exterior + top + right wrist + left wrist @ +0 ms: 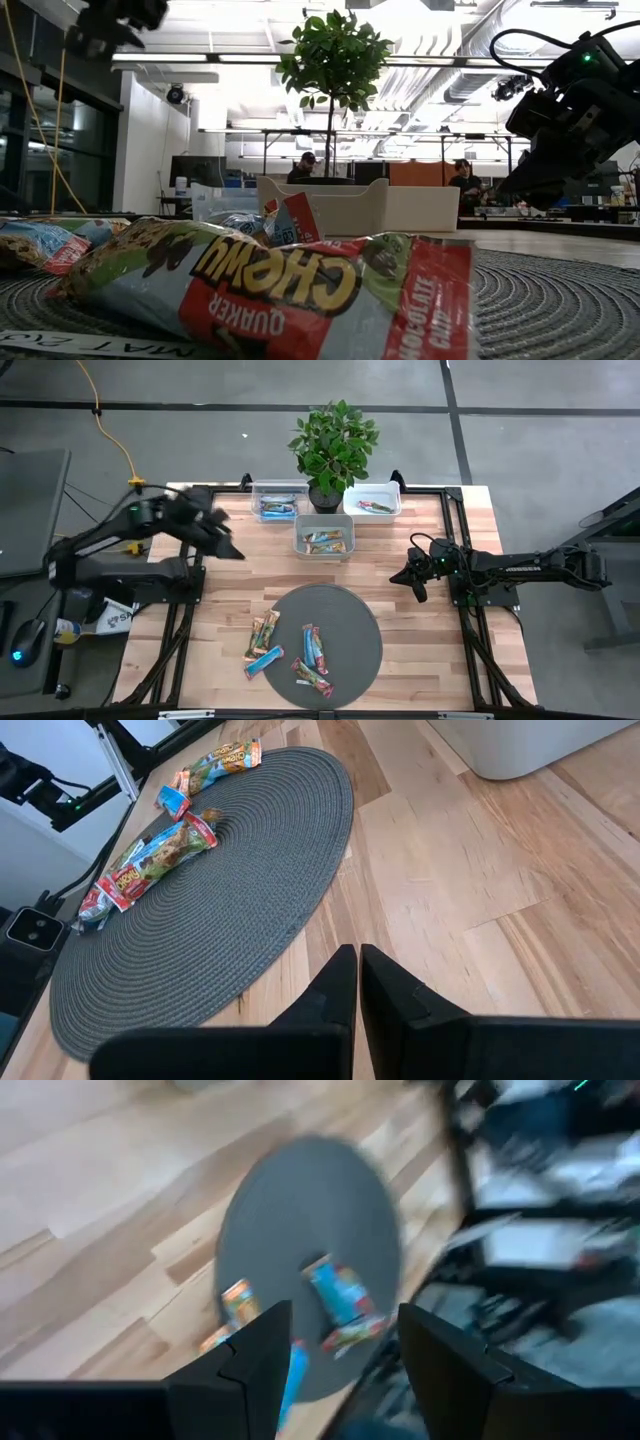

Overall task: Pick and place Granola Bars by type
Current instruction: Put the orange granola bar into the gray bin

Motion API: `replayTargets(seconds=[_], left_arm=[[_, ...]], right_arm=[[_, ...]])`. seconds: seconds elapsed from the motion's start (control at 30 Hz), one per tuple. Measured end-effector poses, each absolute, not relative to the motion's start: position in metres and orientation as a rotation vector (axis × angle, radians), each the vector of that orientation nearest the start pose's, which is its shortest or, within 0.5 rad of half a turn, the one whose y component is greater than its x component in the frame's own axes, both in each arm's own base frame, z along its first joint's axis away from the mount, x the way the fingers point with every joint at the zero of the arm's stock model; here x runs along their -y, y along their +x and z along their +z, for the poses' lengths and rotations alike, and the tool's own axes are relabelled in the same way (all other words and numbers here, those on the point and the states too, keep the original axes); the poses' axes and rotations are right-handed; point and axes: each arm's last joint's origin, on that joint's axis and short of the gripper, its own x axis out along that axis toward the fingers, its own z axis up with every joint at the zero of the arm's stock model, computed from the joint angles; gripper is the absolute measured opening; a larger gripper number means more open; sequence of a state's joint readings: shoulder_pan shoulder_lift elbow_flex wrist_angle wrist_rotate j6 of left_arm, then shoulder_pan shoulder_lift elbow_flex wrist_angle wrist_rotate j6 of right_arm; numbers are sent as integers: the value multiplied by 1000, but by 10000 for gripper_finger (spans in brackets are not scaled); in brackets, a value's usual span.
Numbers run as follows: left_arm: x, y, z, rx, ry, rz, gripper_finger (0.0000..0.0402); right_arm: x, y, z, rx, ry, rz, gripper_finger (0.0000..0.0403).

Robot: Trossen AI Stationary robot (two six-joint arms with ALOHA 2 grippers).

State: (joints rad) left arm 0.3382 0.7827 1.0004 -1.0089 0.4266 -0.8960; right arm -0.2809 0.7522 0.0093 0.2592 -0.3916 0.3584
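Several granola bars lie flat on and beside a round grey woven mat (345, 625): three at its left edge (263, 632), (265, 660) and three on it (315, 648), (312, 678). One multicoloured bar (300, 280) fills the front of the low view. More bars lie in three bins (323, 538). My left gripper (232, 550) is open and empty, raised over the table's left part; its wrist view shows the mat and bars (340, 1295) far beyond its fingers. My right gripper (405, 577) is shut and empty, just right of the mat (200, 910).
A potted plant (333, 445) stands at the far edge between two bins (278, 503), (372, 500); the third bin sits nearer, in front of it. Bare wood lies between the mat and the bins. People sit in the room behind (465, 180).
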Motion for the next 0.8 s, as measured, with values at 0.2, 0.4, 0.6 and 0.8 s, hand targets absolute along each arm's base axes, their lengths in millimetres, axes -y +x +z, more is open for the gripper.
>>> replayTargets(seconds=[0.2,0.4,0.6,0.8], left_arm=[[-11,153,318,-908,-1029,304,179],[11,175,301,-1009,-1080,456,179],[39,193,282,-1088,-1087,591,179],[67,204,262,-1128,-1088,724,179]], right_arm=[[26,130,118,-474,511,26,0],[26,130,118,-474,511,26,0],[26,130,118,-474,511,26,0],[26,130,118,-474,511,26,0]])
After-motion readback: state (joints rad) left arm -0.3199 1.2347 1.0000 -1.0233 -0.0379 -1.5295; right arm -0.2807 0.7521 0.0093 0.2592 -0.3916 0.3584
